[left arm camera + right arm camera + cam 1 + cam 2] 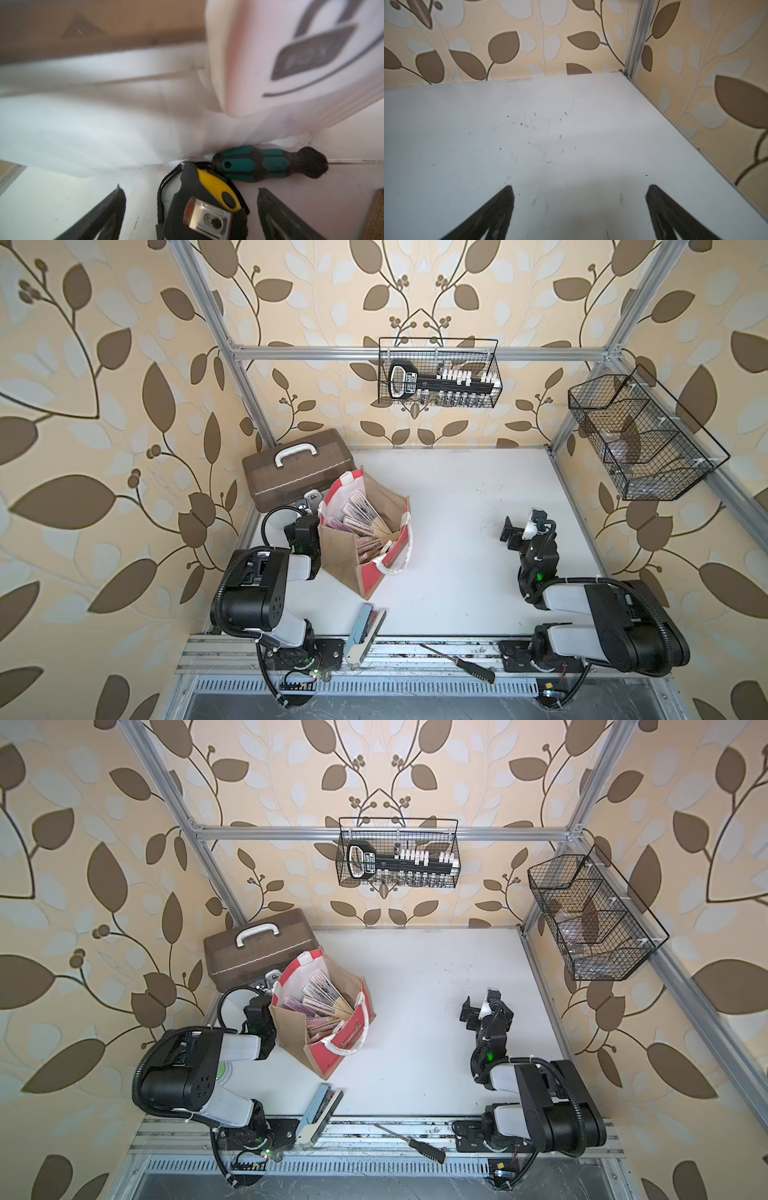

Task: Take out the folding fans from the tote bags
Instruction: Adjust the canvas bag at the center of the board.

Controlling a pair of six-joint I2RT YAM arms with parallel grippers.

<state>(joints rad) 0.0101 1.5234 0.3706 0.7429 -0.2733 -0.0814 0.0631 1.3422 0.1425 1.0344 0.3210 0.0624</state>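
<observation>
Fans with pale ribs and printed paper lie bundled inside the tote bag. They lean against one another at slants, ends up toward the open mouth, and show in both top views. The bag, brown jute with red-and-white panels and white rope handles, stands upright on the left half of the table. Its far side is touching or just short of the brown case with a white handle; I cannot tell which.

The left gripper sits low in the gap between bag and case, mostly hidden from above. Its wrist view shows the fingers spread wide, with a black-and-yellow tape measure lying between them and a teal-handled screwdriver just beyond it. The right gripper hangs over bare table on the right side, well apart from the bag, fingers wide apart and holding nothing.

A light-blue stapler and a black-handled screwdriver lie at the near edge. A back basket and a side basket, both of black wire, hang on the frame.
</observation>
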